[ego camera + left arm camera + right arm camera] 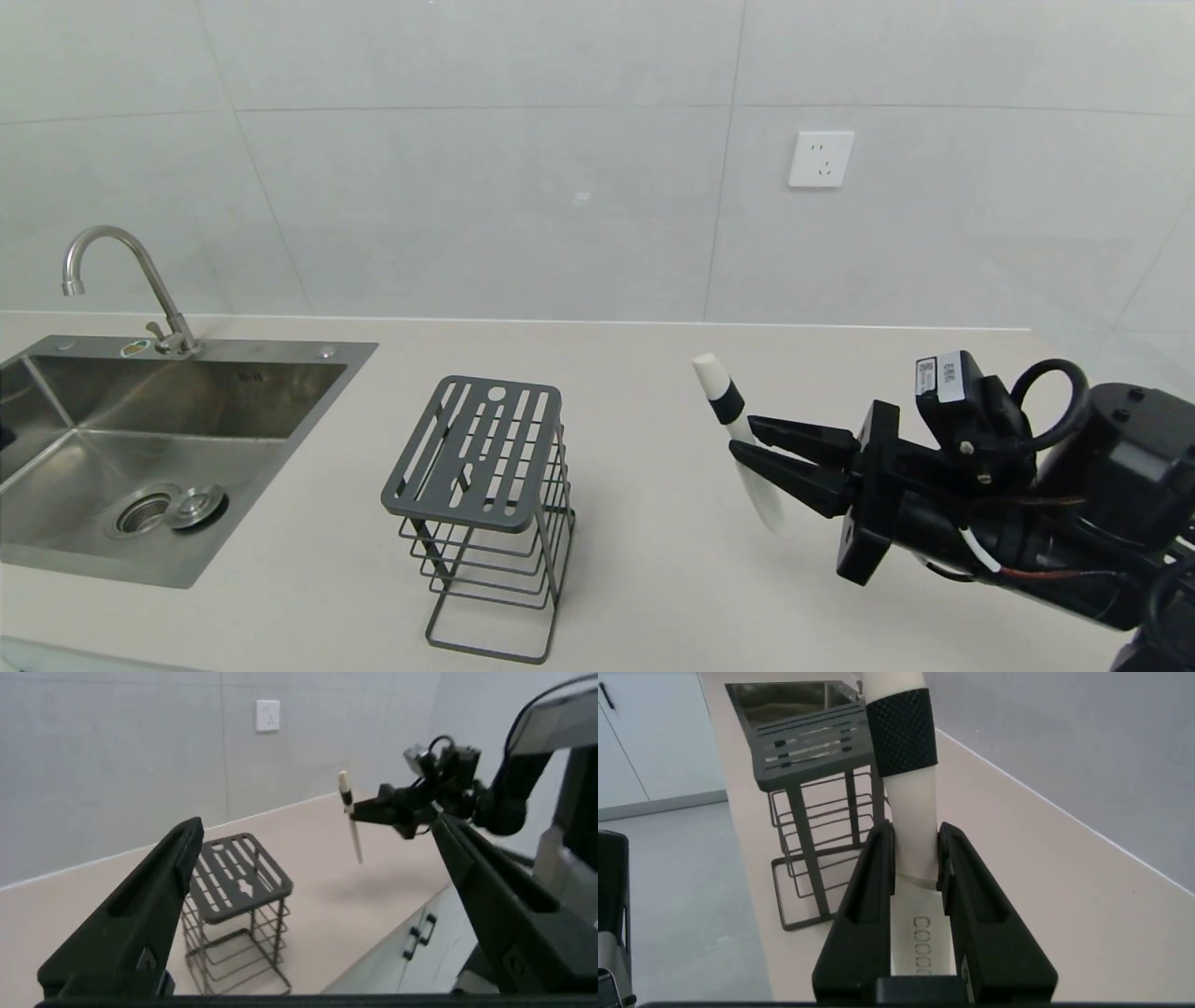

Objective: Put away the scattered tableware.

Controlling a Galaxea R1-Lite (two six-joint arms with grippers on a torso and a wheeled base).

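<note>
R gripper [744, 437] is clenched on a white knife with a black band round its white handle [721, 392], pinching it approx. where handle meets blade. The knife hangs in the air, handle up and leaning a bit, blade pointing down. It's above the pale beige countertop [653, 579] and well apart from the dark grey wire rack with a slotted metal top [485, 448], on the rack's right. L gripper [318, 831] is off to the side, jaws spread wide w/ nothing between them.

Step in hand, I'd say, is the carry: knife is up but not yet stowed. The rack's slots look like the destination, tho that's my read.

Next move probably needs the R arm to go across to the robot's left until the blade tip is over one of the long slots. Then the blade has to turn in line w/ that slot, come closer to vertical, and go straight down. The slots look narrow, so a skewed blade could catch the top plate or shove the rack. The stainless steel sink w/ curved tap [93, 467] at far left isn't involved.
</note>
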